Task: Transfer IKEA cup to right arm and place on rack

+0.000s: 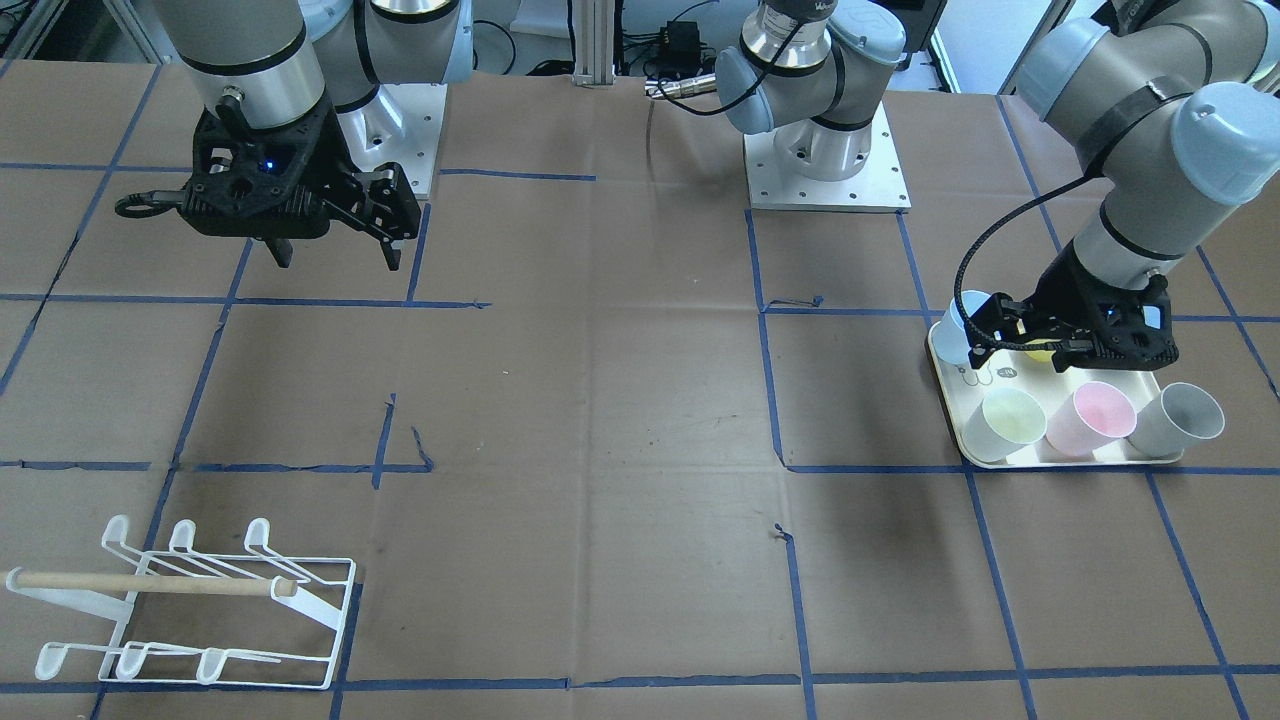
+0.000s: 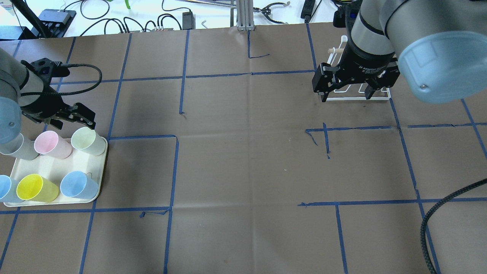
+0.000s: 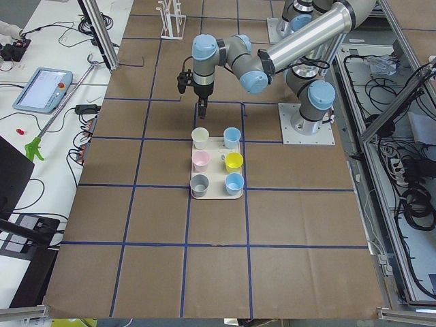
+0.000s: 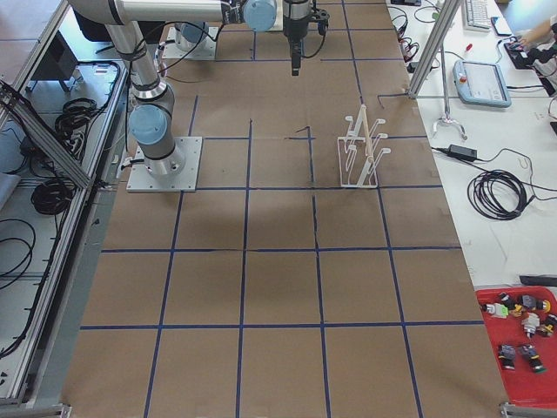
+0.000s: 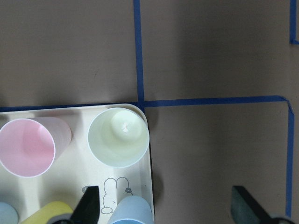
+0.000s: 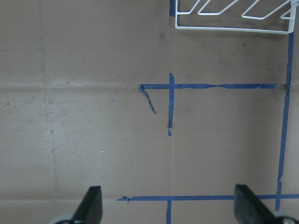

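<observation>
The left arm (image 2: 9, 85) bends down over the cream rectangular tray (image 2: 76, 161). Its wrist is turned so that the left gripper (image 5: 166, 196) points straight down by the tray's corner, jaws spread wide and holding nothing. Below it, untouched, stand a pale green plastic cup (image 5: 119, 137) and beside it a pink plastic cup (image 5: 28, 147). The pale green plastic cup sits nearest the black fingers (image 5: 88, 205). I cannot tell which one is the cup to be moved. Every cup on the tray stands upright, mouth up, long axis vertical.

The right arm (image 2: 376, 34) hangs well apart across the brown paper surface (image 2: 243, 171). The right gripper (image 2: 346, 95) also aims down, jaws parted and empty, near the white wire rack (image 1: 200, 610). The rack's light wooden dowel (image 1: 150, 582) lies level, along the surface's length.
</observation>
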Controlling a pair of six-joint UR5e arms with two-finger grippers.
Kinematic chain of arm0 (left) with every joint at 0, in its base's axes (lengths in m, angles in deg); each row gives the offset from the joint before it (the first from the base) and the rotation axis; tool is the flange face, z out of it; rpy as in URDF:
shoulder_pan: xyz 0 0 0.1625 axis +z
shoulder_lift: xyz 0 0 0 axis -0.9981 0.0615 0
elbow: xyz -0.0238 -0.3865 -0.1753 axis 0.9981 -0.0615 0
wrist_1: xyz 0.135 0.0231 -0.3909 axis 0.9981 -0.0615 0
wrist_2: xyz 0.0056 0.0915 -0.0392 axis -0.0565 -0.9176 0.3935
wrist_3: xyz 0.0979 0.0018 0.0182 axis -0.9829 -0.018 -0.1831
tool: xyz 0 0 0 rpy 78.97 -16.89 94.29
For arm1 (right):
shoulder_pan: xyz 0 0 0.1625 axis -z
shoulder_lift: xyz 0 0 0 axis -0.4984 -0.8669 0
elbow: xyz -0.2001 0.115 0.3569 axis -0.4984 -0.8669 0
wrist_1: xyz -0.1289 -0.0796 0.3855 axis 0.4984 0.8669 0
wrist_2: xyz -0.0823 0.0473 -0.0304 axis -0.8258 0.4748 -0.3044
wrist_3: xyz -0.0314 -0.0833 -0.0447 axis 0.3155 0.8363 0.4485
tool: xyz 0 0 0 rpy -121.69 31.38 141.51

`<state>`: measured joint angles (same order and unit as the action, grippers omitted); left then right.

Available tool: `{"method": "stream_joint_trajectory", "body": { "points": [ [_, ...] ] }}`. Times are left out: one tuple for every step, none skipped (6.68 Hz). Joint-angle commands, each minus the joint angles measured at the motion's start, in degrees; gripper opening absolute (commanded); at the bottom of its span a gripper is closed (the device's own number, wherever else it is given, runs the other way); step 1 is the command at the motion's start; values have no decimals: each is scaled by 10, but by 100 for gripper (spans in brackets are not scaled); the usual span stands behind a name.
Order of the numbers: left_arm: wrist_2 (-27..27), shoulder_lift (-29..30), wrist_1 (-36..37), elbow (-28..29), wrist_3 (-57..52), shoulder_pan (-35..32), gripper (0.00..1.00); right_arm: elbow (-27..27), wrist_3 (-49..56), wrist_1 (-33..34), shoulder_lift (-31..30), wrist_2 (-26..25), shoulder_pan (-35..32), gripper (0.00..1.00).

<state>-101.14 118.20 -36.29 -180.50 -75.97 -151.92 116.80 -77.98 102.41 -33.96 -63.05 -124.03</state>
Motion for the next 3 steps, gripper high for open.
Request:
{"method": "stream_joint_trajectory", "body": {
  "points": [
    [0,47,44,-8,0,1,100,0,0,0,0,0,0,100],
    [1,68,52,-8,0,1,99,1,0,0,0,0,0,100],
    [-1,86,67,-12,-1,2,99,1,0,0,0,0,0,100]
  ]
}}
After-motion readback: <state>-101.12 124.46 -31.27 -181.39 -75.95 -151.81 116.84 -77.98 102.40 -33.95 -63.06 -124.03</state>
